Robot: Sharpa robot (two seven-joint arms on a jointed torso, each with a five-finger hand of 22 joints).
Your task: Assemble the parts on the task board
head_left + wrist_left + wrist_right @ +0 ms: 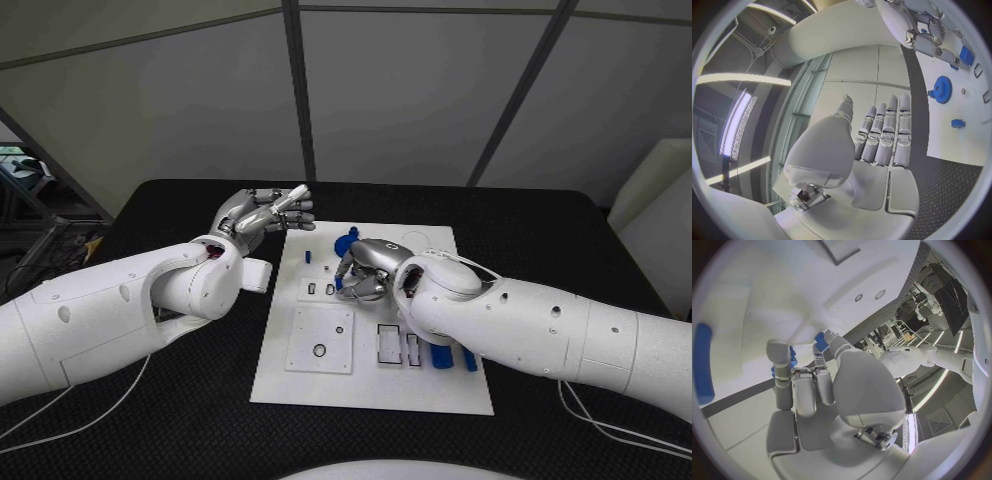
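Head view, left to right: left hand [265, 212] raised off the black table [173, 200] just beyond the task board's far-left corner, fingers extended and loosely apart, gripping nothing; confirmed in the left wrist view, palm bare, fingers [882, 135] straight and side by side. Next, task board [433, 395], white, lying mid-table, with a small blue peg [307, 257] standing near its left edge and blue bars [441, 356] lying in the lower right section beside dark rectangular slots [389, 343]. Further right, right hand [371, 270] lowered over the board's upper middle, fingers curled around a small blue block-like part [348, 240] at the fingertips; in the right wrist view, blue showing between fingertips [821, 341] pressed close to the board. Grip apparently a pinch on that part, though contact points partly hidden. Likely mid-placement, seating not yet visible. Risks from here: part tilting in a light fingertip hold and jamming at its seat, or slipping free onto the board; curled fingers also close enough to knock the standing peg.
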